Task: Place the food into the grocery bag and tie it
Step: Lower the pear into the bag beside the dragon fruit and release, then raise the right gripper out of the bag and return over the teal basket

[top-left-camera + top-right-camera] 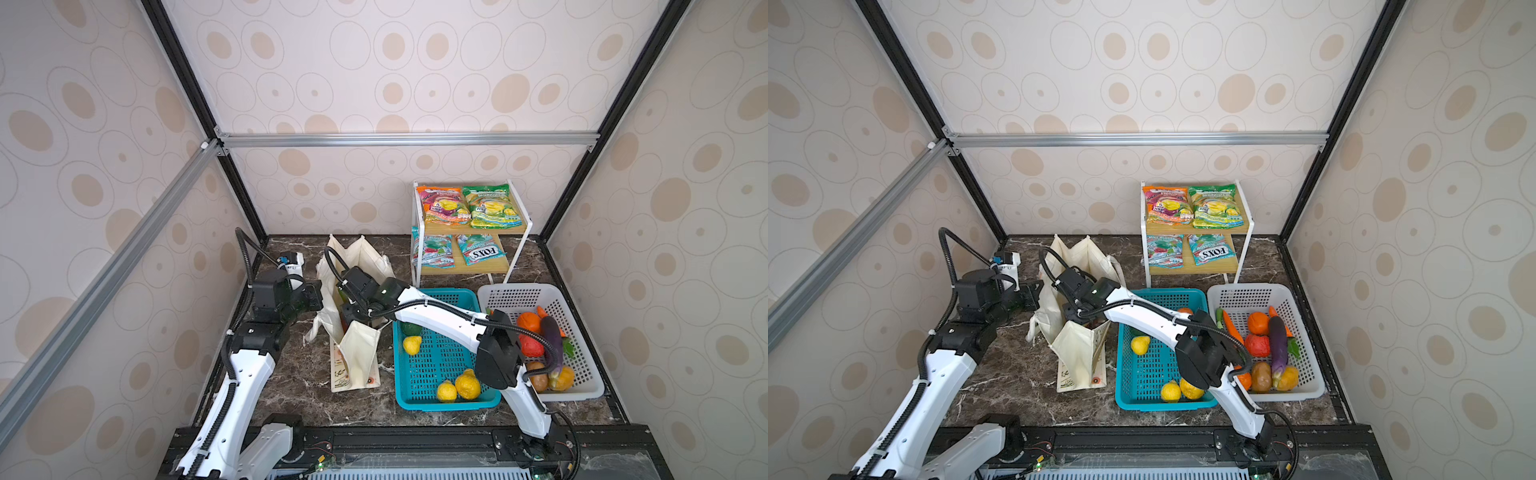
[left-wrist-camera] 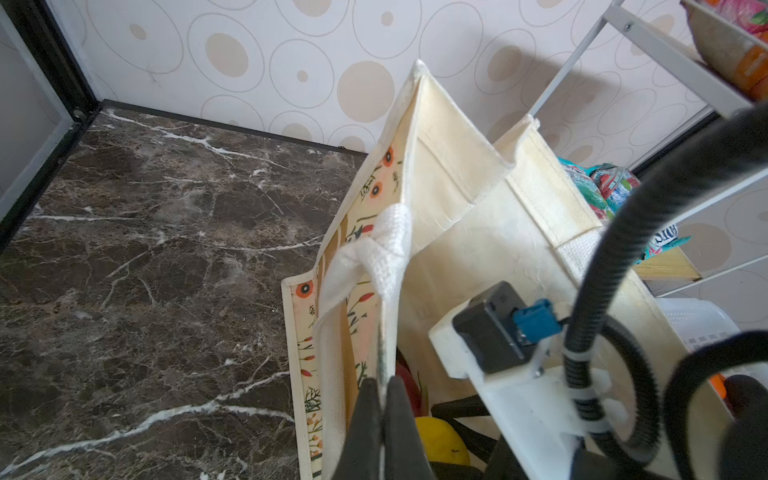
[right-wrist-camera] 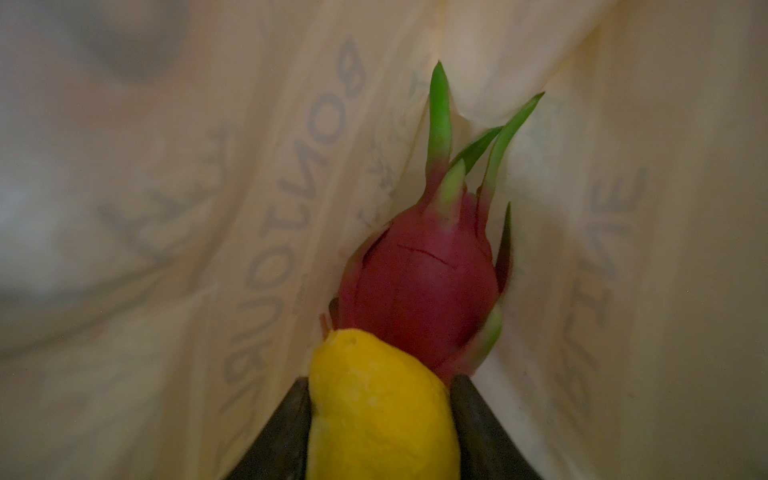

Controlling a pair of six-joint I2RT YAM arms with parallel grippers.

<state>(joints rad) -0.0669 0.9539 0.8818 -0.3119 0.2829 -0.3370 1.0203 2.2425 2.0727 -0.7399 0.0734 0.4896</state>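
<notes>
The cream floral grocery bag (image 1: 359, 351) (image 1: 1077, 349) stands open on the marble table. My left gripper (image 2: 383, 386) (image 1: 318, 296) is shut on the bag's left rim and holds it open. My right gripper (image 3: 380, 386) reaches down inside the bag, shut on a yellow lumpy fruit (image 3: 378, 411). That fruit sits just above a pink dragon fruit (image 3: 419, 291) lying at the bottom. Three more yellow fruits (image 1: 467, 384) lie in the teal basket. An orange snack packet (image 1: 442, 205) and a green one (image 1: 492, 206) rest on the shelf top. A purple eggplant (image 1: 552, 336) lies in the white basket.
The teal basket (image 1: 449, 405) stands right of the bag, with the white basket (image 1: 582, 392) of mixed vegetables beside it. A white-framed shelf (image 1: 519, 249) at the back holds teal FOXS packets (image 1: 480, 249) below. Walls and black frame posts close in the table.
</notes>
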